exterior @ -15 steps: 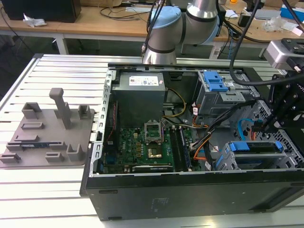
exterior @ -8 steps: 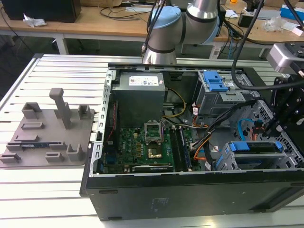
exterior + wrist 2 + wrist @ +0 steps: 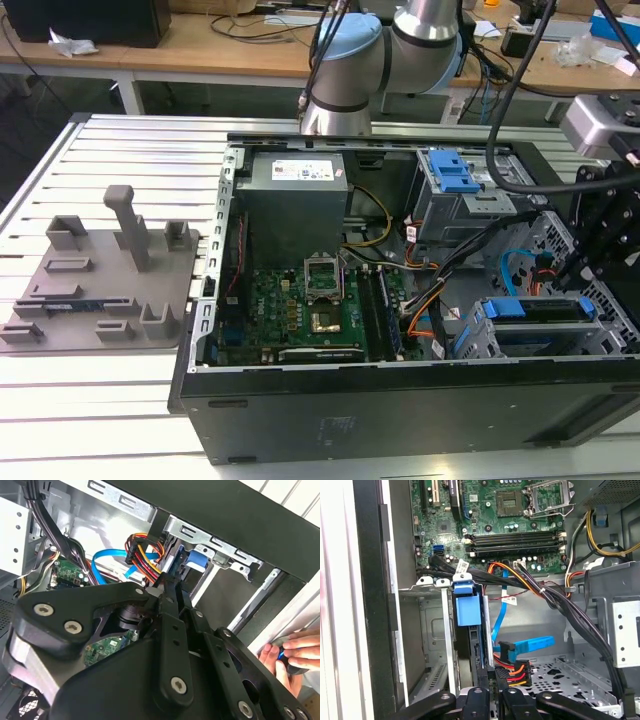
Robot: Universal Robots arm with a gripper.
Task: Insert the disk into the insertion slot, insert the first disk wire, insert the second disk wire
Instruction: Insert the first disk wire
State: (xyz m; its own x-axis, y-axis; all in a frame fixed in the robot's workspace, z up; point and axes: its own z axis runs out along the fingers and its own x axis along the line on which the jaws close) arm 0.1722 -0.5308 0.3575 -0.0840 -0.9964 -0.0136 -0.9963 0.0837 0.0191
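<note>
Inside the computer case (image 3: 400, 400), the insertion slot (image 3: 470, 335) already holds the disk (image 3: 468, 605). Our gripper (image 3: 162, 587) sits drawn narrow beside the coloured power wires (image 3: 515, 670); pushed askew, we judge, their plug could jam or snag the blue cable (image 3: 532, 644).

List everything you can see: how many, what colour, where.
Computer case: one, black, on the slatted metal table.
Motherboard: one, green, inside the case.
Power supply: one, grey, beside the motherboard.
Disk: one, in a blue carrier, in the low grey insertion slot.
Taller bay: one, grey with blue lever, inside the case.
Flat cable: one, blue, beside the disk.
Wire bundle: one, red, orange and yellow, beside the flat cable.
Fixture plate: one, grey, on the table beside the case.
Person's hands: two, beyond the table's edge.
Robot arm: one, silver and pale blue, behind the case.
Claw: one, black, close to the disk.
</note>
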